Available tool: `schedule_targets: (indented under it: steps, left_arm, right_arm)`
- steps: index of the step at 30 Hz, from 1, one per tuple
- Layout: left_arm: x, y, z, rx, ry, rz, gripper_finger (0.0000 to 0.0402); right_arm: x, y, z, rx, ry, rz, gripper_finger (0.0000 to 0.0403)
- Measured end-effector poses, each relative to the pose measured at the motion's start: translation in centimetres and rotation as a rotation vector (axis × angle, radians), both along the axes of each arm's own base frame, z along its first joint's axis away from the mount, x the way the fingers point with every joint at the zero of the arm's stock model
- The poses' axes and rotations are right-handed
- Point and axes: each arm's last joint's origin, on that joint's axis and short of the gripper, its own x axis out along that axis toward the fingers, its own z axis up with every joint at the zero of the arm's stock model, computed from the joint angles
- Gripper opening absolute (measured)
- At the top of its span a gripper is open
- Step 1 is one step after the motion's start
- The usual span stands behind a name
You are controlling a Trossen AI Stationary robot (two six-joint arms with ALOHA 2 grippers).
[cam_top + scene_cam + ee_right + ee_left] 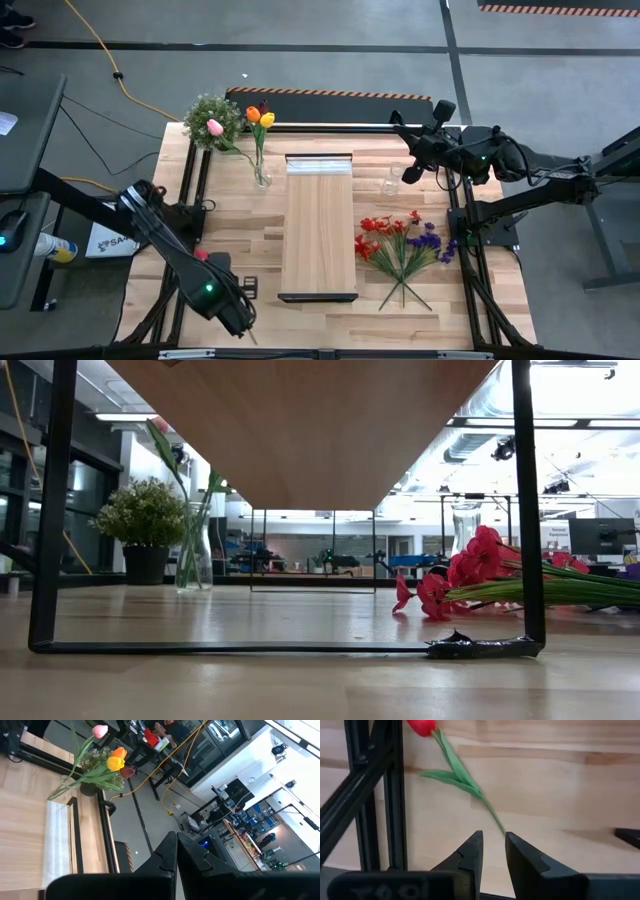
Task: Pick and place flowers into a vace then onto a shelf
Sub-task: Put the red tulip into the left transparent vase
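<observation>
Here, lower left of the high view: left gripper (238,322) low at the near bench (240,230) edge, fingers (470,855) part open above the thin green stem of a red tulip (422,726). In the left wrist view the stem runs from the finger gap up to the bloom at top left, leaves splayed partway along, the flower slanting over the wood. Bloom just shows as a red spot by the arm in the high view (200,255).

Right gripper (412,172) waits upper right, fingers fully closed, holding nothing, close to an empty clear vase (392,180).

Other vase (262,178), upper centre-left, already carries yellow, orange and pink tulips (260,117), beside the potted plant (212,120). Red and purple sprays (405,245) lie flat, lower right. Shelf (318,225) stands mid-frame, nothing on it.

Judgement for doing this step well: fingers are aimed near the stem's cut end, so the head will droop and swing. Lift slowly, keep the bloom clear of the black frame post (395,795) right beside it. Carry high enough to pass the standing blooms, then bring the stem upright above the vase mouth before lowering. Risk: stem slipping through too slight a pinch.
</observation>
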Motion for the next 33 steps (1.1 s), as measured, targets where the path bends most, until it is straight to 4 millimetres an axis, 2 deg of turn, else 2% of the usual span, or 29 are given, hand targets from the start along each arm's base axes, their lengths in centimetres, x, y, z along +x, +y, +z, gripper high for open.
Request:
schedule_targets:
  steps: [18, 27, 33]
  left_arm:
    - [2.1, -2.6, -5.5, 0.007, 0.13, 0.035, 0.0117]
    - [2.0, -2.5, -5.6, 0.025, 0.144, 0.01, 0.0117]
    - [2.0, -2.5, -5.6, -0.005, 0.151, -0.119, 0.0117]
  right_arm:
    - [0.0, 0.0, 0.0, 0.025, -0.016, 0.01, 0.0]
    - [0.1, 0.1, 0.0, 0.032, -0.017, 0.044, 0.0]
    - [0.1, 0.1, 0.0, 0.032, -0.017, 0.043, 0.0]
